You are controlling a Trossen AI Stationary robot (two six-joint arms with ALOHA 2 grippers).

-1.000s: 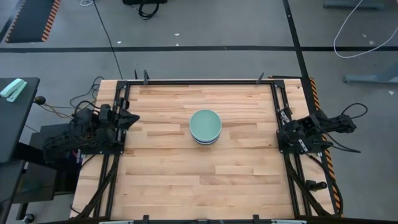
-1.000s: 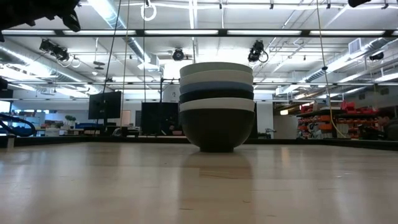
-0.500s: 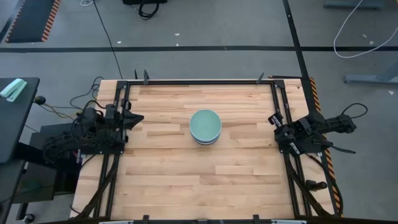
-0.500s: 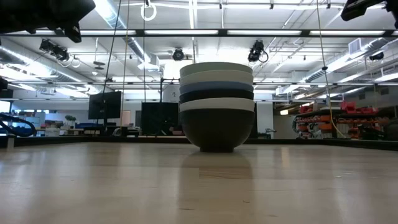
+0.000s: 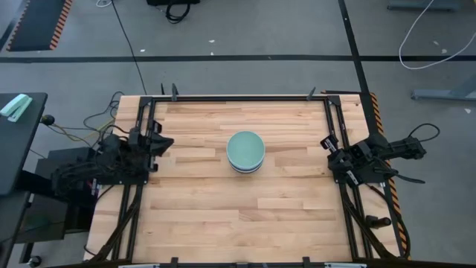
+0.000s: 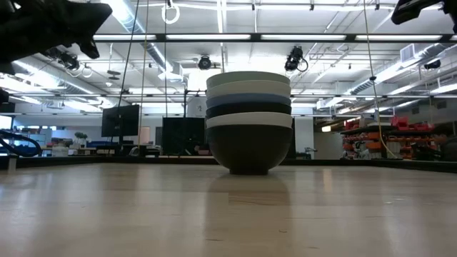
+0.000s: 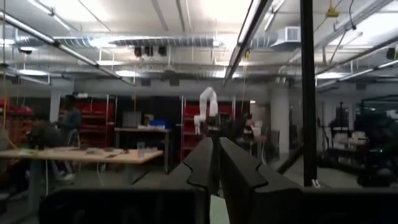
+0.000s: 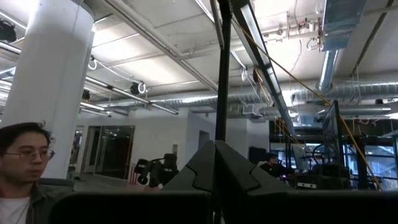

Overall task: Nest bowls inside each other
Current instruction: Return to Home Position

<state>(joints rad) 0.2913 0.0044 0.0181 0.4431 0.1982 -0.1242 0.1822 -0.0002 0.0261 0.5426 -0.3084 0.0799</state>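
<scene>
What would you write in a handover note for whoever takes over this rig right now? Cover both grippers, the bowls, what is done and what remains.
Left gripper: at the left edge of the table, jaws shut, empty.
Right gripper: at the right edge, jaws shut, empty.
Bowls: all six nested in one stack near mid-table, green bowl on top.
Done: the nesting.
Left: probably only parking both arms.

Overhead and table-level share bowls [image 5: 245, 151], wrists apparently roomward
</scene>
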